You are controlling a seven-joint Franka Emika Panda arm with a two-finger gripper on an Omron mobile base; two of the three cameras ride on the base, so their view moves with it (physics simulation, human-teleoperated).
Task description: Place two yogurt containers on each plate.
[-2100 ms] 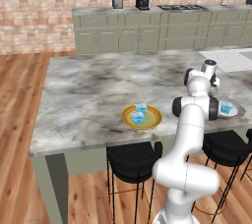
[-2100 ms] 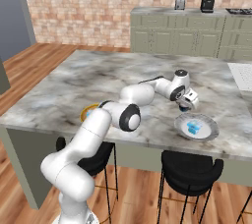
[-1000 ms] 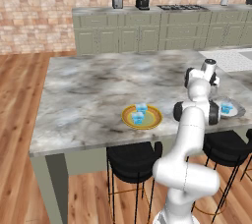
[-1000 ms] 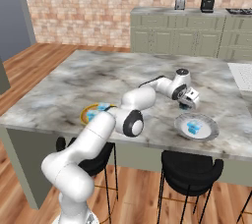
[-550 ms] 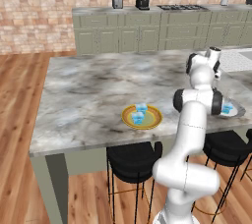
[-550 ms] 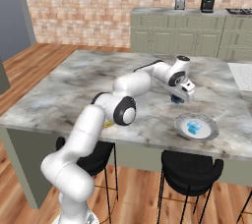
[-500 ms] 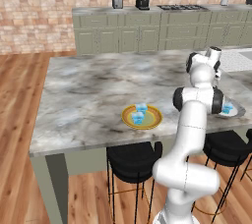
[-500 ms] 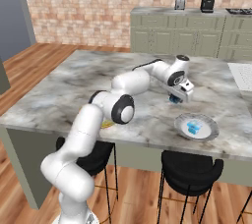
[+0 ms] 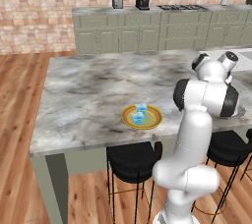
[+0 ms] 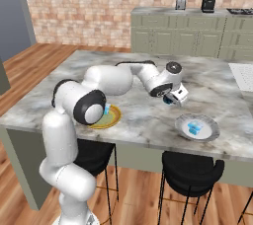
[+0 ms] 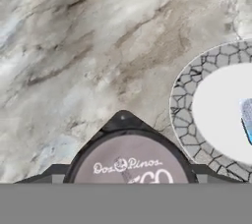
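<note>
Hand (image 10: 172, 98) grasping yogurt container (image 11: 129, 161) above counter (image 10: 143, 115), near grey plate (image 10: 210, 132).

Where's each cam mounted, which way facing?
Left base view: behind-left of arm, facing forward-down over grey marble counter, round yellow-rimmed plate; white arm lower right.
Right base view: behind-right, same counter; arm lower left, hand gripping dark-blue yogurt cup.
Hand view: on the hand, looking down past that cup at shallow grey-white plate.
Both base views share counter and yellow-rimmed plate.
</note>
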